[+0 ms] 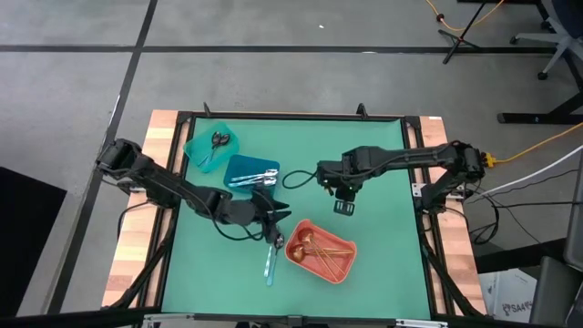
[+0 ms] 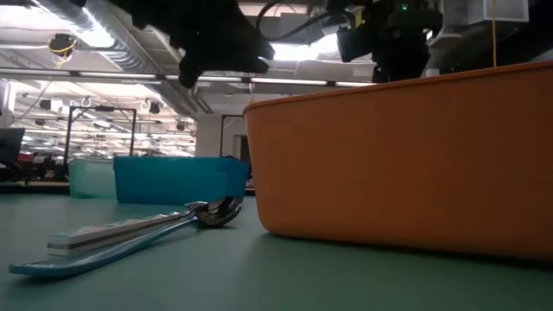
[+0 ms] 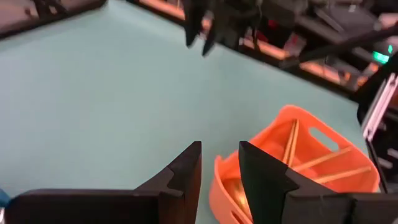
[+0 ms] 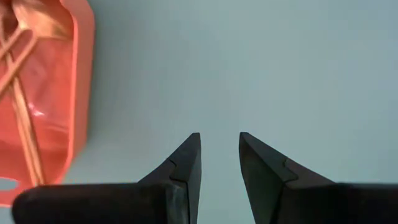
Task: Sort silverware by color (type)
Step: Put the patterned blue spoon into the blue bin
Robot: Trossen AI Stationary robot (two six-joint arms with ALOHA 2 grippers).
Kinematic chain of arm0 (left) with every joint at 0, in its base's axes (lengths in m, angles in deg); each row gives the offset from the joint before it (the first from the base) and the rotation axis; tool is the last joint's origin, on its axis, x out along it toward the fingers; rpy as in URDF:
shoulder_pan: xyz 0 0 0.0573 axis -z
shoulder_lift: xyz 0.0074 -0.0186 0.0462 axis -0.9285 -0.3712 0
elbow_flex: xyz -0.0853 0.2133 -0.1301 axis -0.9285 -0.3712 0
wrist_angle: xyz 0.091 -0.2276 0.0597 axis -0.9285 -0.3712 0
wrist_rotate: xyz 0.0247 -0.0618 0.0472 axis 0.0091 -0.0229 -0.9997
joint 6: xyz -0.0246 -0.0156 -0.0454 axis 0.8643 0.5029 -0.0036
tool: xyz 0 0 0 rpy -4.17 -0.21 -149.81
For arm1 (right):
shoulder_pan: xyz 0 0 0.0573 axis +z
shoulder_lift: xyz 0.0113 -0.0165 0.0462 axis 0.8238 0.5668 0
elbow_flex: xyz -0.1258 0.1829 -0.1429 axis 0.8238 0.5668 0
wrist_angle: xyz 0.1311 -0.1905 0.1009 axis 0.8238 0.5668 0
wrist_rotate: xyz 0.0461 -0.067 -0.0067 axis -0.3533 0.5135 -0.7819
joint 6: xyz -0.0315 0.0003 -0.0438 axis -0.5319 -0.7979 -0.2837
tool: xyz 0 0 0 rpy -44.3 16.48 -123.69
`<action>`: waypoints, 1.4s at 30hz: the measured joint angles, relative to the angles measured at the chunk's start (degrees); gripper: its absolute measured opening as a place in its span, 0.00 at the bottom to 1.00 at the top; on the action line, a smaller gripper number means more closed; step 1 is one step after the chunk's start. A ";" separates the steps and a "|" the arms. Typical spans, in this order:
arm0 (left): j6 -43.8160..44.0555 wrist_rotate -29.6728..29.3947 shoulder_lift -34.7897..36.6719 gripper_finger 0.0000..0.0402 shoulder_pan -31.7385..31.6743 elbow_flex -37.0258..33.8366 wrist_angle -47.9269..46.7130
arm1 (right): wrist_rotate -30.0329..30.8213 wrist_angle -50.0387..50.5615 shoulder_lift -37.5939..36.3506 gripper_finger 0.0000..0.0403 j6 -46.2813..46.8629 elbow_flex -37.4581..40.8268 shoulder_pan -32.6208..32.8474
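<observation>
The left gripper (image 1: 273,221), slightly parted and empty, hovers above two blue-handled spoons (image 1: 271,258) lying on the counter (image 1: 383,264) just beside the coral bin (image 1: 342,272). The right gripper (image 1: 343,206), also parted and empty, waits mid-counter. A descent could nudge the bin or pinch both handles together.

No text, label, brand, number or sign can be read in full in any of the views. A pale box on the floor (image 1: 516,296) at the lower right of the high view carries dark lettering, but it is too small and blurred to make out beyond a few letters, among them "SA".
</observation>
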 joint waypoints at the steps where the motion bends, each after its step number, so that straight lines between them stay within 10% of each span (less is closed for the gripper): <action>1: 0.88 0.75 0.00 0.25 -0.01 1.50 -2.88 | 0.33 -0.03 0.00 0.24 -0.97 0.02 -0.16; 11: 18.44 6.10 0.01 0.25 -0.01 12.27 -25.90 | 5.90 -0.38 0.00 0.24 -8.09 0.01 -1.84; 42: 54.03 33.16 -12.81 0.25 4.53 12.38 -31.67 | 9.38 -8.75 0.02 0.24 -11.67 0.01 -1.92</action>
